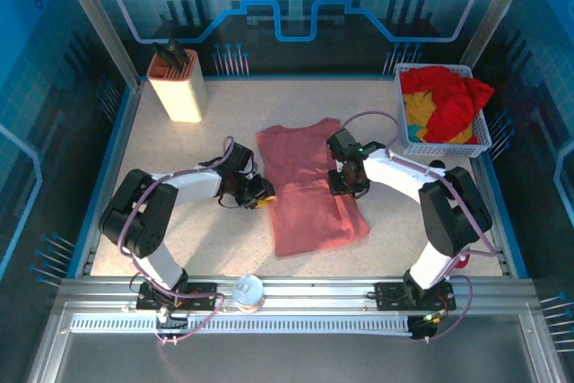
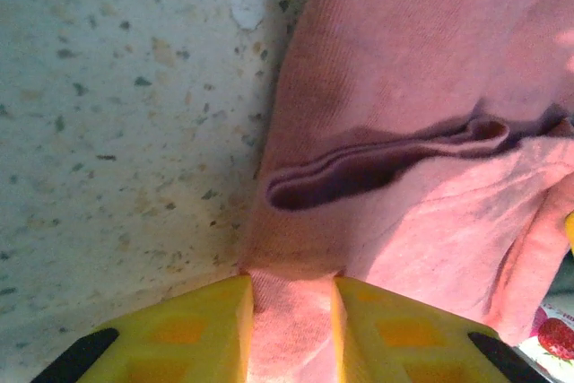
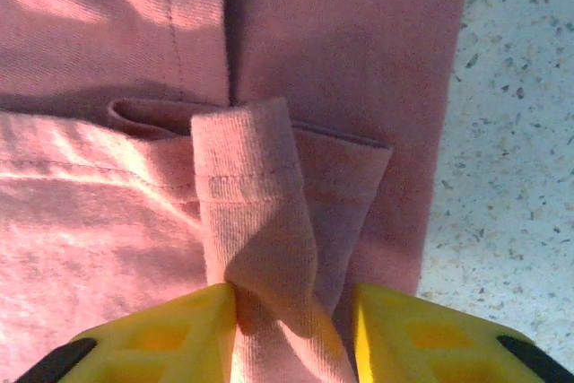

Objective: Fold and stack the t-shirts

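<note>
One dusty salmon-pink cloth t-shirt (image 1: 309, 195), part-folded, lies between the closing fingers of the left gripper (image 1: 259, 196) and right gripper (image 1: 345, 187), while crumpled red and yellow cloth t-shirts (image 1: 446, 103) are left in a white plastic mesh basket (image 1: 446, 150) well beyond the right.

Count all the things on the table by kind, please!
Robot arms: 2
Salmon-pink t-shirt: 1
White mesh basket, with red cloth and yellow cloth bunched inside, too tangled to count: 1
Beige holder: 1
Total: 5
</note>
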